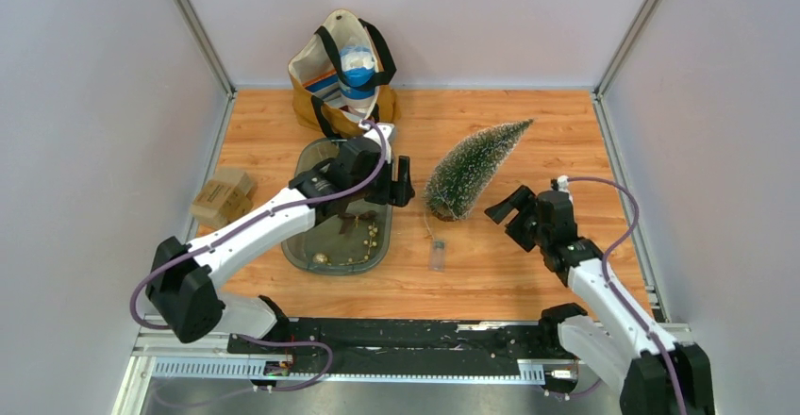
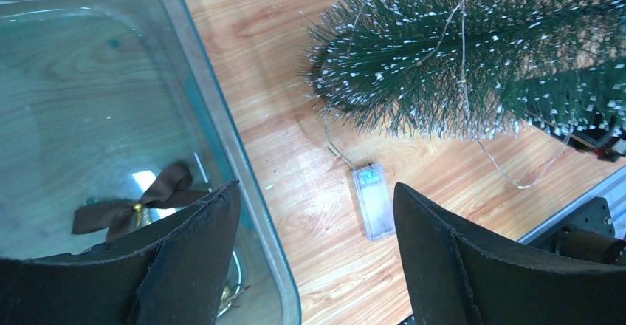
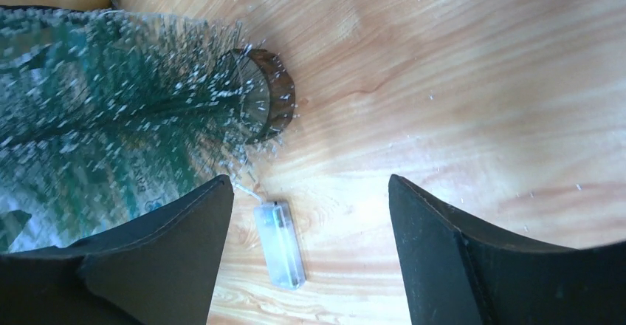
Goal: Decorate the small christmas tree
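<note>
From above, the small christmas tree (image 1: 475, 172) stands upright to the right of the middle of the bench (image 1: 500, 278). A clear tray (image 1: 304, 245) sits left of centre, and a tote bag (image 1: 341, 66) stands at the far edge. A cardboard box (image 1: 224, 196) rests by the left edge. The left gripper (image 1: 402, 183) hangs over the tray's right rim. The right gripper (image 1: 507, 206) is just right of the tree's base. A small battery pack (image 1: 437, 255) lies nearer than the base.

In the left wrist view, the left gripper (image 2: 316, 192) has its jaws spread wide with nothing between them. The tray's rim (image 2: 243, 162) passes below, and a dark bow (image 2: 144, 203) lies inside with what may be small gold bells. The battery pack (image 2: 373, 201) lies on bare wood, a thin wire running to the tree (image 2: 458, 59).

In the right wrist view, the right gripper (image 3: 308, 185) is also wide and empty to the right of the battery pack (image 3: 280, 244). The tree (image 3: 88, 118) is blurred, and its round brown foot (image 3: 272, 97) rests on the wood.
</note>
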Robot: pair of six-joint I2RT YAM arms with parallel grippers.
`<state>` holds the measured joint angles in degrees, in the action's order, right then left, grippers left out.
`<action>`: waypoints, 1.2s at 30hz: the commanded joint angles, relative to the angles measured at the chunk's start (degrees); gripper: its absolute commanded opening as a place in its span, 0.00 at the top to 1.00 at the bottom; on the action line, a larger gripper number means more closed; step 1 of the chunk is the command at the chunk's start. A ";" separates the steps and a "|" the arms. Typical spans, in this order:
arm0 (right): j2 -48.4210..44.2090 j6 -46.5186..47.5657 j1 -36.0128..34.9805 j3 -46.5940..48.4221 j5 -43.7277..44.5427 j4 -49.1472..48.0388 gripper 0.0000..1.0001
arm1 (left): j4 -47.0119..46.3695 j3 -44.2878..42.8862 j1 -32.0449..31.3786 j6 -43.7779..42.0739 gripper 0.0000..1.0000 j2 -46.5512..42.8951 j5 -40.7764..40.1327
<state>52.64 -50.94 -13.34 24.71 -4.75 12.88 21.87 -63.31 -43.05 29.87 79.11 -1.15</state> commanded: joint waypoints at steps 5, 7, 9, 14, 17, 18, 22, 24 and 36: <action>-26.07 0.49 0.16 -1.60 7.73 19.87 0.19 | 4.50 2.05 1.91 -2.27 0.16 -8.79 -5.53; -32.49 0.58 0.25 -1.77 9.49 22.70 0.18 | 5.90 3.19 2.61 -2.18 0.16 -10.63 -6.32; -38.81 0.84 0.25 -1.77 9.94 24.02 0.17 | 6.87 4.06 3.14 -1.75 0.15 -12.56 -7.37; -48.06 2.15 0.16 2.35 9.94 28.59 0.16 | 9.24 6.53 4.99 -2.00 0.11 -17.93 -8.52; -48.86 2.25 0.16 5.87 10.55 31.84 0.15 | 12.13 7.93 6.22 -2.53 0.07 -20.48 -8.87; -48.43 2.33 0.16 6.83 10.21 32.29 0.15 | 12.58 8.29 6.83 -3.06 0.07 -21.62 -8.52; -45.44 2.86 0.16 9.91 5.74 31.07 0.17 | 14.95 10.48 9.29 -4.20 0.06 -24.87 -7.47; -42.99 2.60 0.25 10.97 1.26 30.10 0.19 | 15.48 11.45 10.79 -4.90 0.05 -26.10 -7.03; -35.60 4.79 -1.42 17.47 -2.90 37.55 0.31 | 14.26 16.02 27.13 -6.31 0.05 -28.57 3.69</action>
<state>16.49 -47.94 -13.47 38.74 -5.65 47.40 37.50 -48.58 -19.22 25.04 51.51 -2.26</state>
